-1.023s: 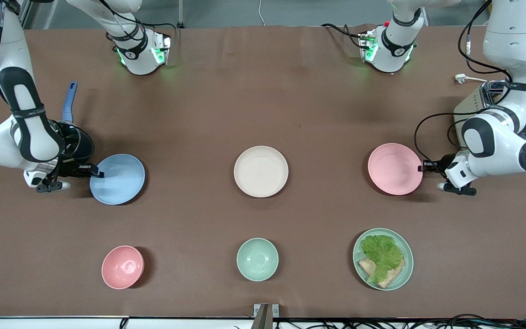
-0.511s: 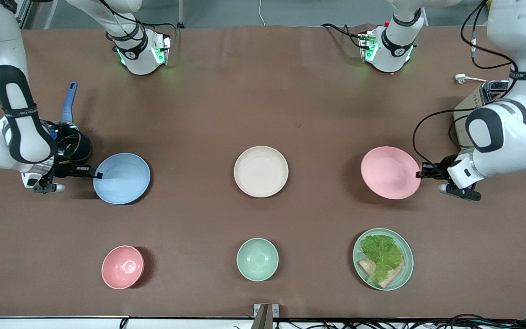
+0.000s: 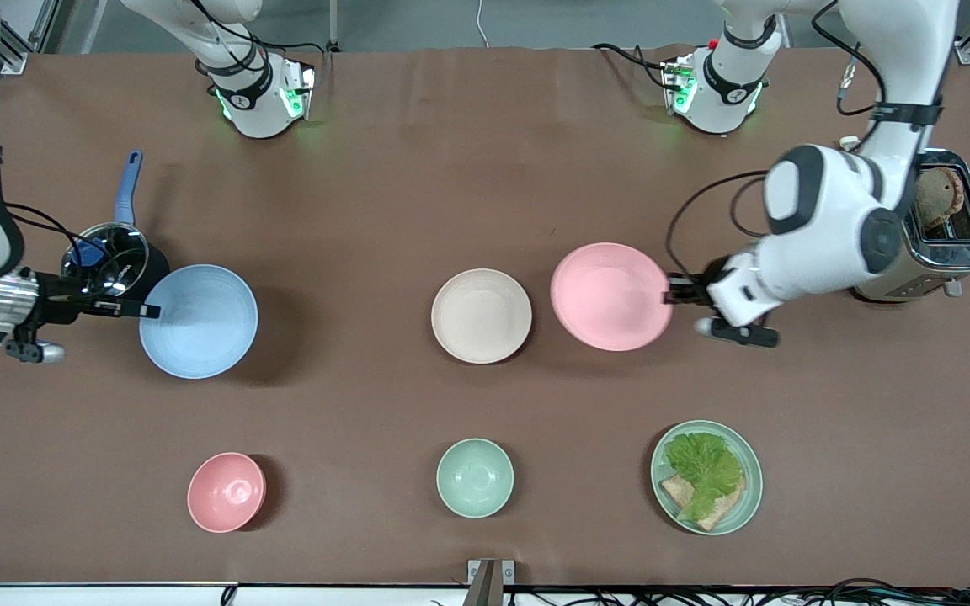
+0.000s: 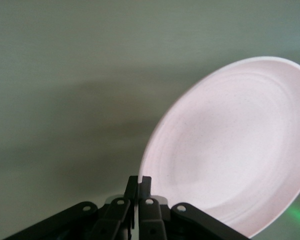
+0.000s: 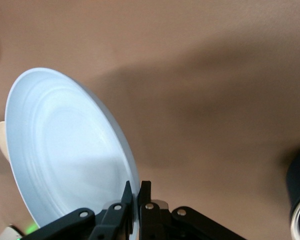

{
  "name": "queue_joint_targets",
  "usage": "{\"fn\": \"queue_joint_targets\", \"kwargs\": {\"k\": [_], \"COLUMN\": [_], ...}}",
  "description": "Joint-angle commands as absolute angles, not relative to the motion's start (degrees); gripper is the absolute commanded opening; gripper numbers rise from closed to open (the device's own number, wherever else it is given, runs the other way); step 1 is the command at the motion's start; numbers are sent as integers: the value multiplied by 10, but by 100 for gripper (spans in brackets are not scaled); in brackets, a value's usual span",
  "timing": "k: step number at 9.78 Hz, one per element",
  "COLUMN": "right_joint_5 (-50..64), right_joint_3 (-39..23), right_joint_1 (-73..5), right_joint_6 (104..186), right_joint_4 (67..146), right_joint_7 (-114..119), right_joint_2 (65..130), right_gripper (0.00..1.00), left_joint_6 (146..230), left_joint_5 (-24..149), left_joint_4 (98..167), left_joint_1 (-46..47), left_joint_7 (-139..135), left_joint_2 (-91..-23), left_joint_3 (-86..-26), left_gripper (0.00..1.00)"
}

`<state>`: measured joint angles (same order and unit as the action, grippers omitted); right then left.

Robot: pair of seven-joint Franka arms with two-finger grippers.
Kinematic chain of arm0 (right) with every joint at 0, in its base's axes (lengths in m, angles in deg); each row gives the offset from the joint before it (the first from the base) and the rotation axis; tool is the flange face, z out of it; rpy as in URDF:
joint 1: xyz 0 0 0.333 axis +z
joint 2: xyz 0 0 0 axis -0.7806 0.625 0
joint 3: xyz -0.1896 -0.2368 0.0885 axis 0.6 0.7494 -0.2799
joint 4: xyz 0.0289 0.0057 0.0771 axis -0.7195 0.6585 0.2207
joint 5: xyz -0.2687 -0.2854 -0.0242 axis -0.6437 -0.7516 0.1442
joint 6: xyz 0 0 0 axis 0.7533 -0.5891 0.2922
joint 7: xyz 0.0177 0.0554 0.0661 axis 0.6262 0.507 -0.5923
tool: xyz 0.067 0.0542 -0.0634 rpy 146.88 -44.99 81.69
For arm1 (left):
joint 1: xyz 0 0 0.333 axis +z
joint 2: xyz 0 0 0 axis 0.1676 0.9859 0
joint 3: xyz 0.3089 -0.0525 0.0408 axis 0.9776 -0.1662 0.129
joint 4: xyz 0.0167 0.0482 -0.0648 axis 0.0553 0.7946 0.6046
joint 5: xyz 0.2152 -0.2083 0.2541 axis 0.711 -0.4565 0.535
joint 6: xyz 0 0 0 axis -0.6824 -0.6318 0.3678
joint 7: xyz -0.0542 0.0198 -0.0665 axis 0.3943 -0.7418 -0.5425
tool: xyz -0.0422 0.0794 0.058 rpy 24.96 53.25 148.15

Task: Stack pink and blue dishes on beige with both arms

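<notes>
Front view, left hand: the left hand point(image 3: 677, 296) is clamped on the rim of the pink plate point(image 3: 611, 296), carried in the air just beside the beige plate point(image 3: 482, 316), toward the left arm's end of the desk point(image 3: 384, 168).
Front view, right hand: the right hand point(image 3: 145, 310) pinches the rim of the blue plate point(image 3: 198, 321), lifted over the desk beside a dark saucepan point(image 3: 110, 252), well apart from the beige plate.
Left wrist view: fingers point(image 4: 145, 192) closed thin on the pink plate's edge; the plate point(image 4: 230, 150) tilts.
Right wrist view: fingers point(image 5: 144, 195) nipped on the blue plate's point(image 5: 65, 155) rim, plate tilted.
Doing it well: I judge one plate should be centred over the beige, levelled and lowered before release; the other arm should wait its turn so the arms do not meet.
Writing: none readable.
</notes>
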<state>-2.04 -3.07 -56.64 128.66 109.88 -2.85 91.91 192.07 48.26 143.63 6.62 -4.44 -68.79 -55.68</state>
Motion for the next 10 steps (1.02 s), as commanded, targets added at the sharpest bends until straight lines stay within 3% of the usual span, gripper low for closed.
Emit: {"fn": "queue_joint_targets", "kwargs": {"k": [1,5,10], "right_joint_5": [-57,-105,-103], "right_joint_3": [-91,-200,-261], "right_joint_1": [-548,-540,-530], "right_joint_6": [1277,1310,1350], "right_joint_4": [1087,1090,1098], "right_joint_7": [108,246,290], "right_joint_2": [885,869,875], "right_gripper": [1,1,1], "left_joint_6": [1930,2068,2071], "left_joint_5": [483,578,716], "left_joint_4": [1423,1405,1332], "left_joint_1": [61,-2,-48], "left_joint_7": [-2,150,305], "left_joint_2": [-642,-510,-425], "left_joint_3": [-610,-639,-639], "left_gripper": [1,4,4]}}
